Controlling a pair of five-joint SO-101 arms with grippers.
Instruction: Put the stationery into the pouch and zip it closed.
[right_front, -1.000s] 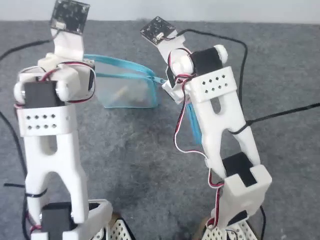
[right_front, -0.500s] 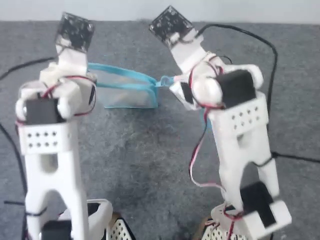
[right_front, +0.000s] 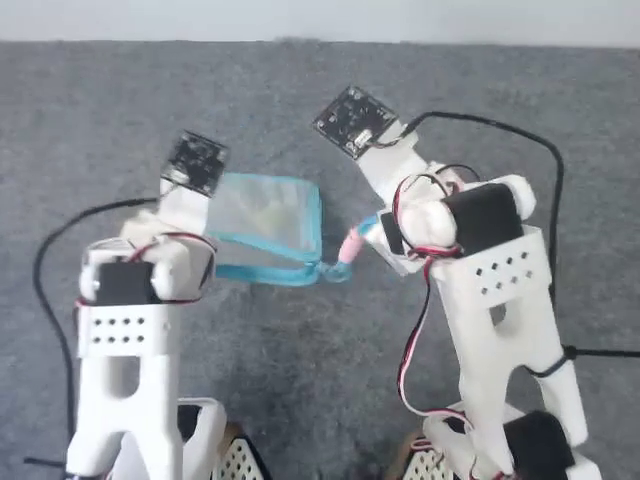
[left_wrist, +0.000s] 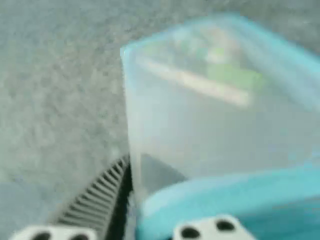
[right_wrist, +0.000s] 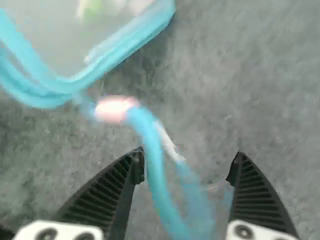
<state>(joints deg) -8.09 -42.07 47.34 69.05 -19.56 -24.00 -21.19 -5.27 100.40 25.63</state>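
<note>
The right tool (right_wrist: 187, 157) stands wide open well above the grey bench (right_front: 280, 380), its two ribbed black fingers (right_wrist: 122, 187) well apart. A blue strap (right_wrist: 155, 155) runs loosely through the gap between them, clamped by neither. Just beyond the fingertips the strap meets a pink zip pull (right_wrist: 114, 109), which in the high view lies at the right-hand end of the pouch's turquoise zip edge (right_front: 270, 270), close to the right arm's wrist.

That zip edge is the side of the pouch (right_front: 265, 215) nearest the arm bases. Whether the zip is fully drawn cannot be told. At its other end the left tool (left_wrist: 145, 200) is closed on the pouch's corner: one ribbed finger (left_wrist: 102, 192) presses against the clear wall, with the turquoise seam lying over the lower jaw.

Farther out, the pouch is held up off the bench between the two arms (nearer the left one). Its body is translucent with turquoise trim. The stationery (left_wrist: 225, 75) shows through the wall as a pale stick shape and a green patch, toward the far edge.
</note>
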